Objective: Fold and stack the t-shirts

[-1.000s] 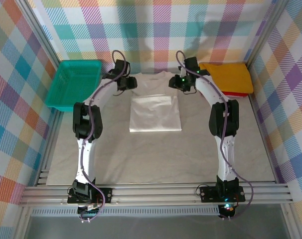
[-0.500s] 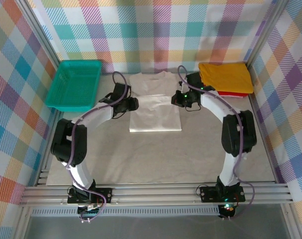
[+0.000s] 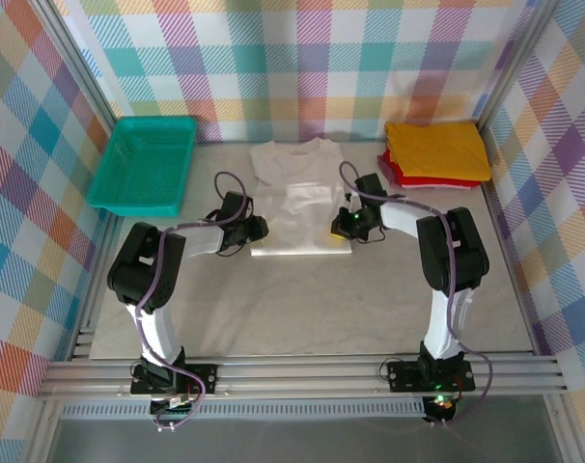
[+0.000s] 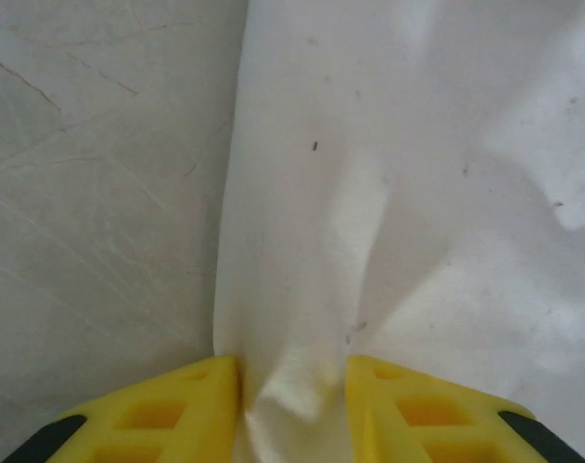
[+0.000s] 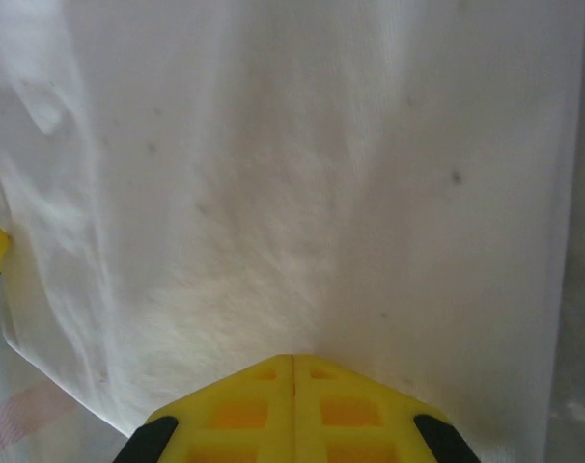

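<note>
Where the white t-shirt (image 3: 297, 198) lies spread in the middle of the surface (image 3: 302, 299), both arms reach in low, one from each side. The left claw (image 3: 255, 229) sits at the shirt's left edge, toward its near end. In the left wrist view its yellow fingers (image 4: 206, 386) pinch a bunched fold of the white cloth between them, with bare surface showing to the left of the fold. The right claw (image 3: 344, 227) sits at the shirt's right edge, level with the left one. In the right wrist view its fingers (image 5: 321, 381) are pressed tight together — the thin white cloth seems to be caught between them, though the seam is too close to be sure. The shirt's collar end points far and is wrinkled; its near part lies as a flatter rectangle. At the far right corner the mustard-yellow t-shirt (image 3: 437, 149) rests folded on the red t-shirt (image 3: 397, 175) — well apart from the white one. A teal mesh basket (image 3: 143, 164) stands at the far left.
</note>
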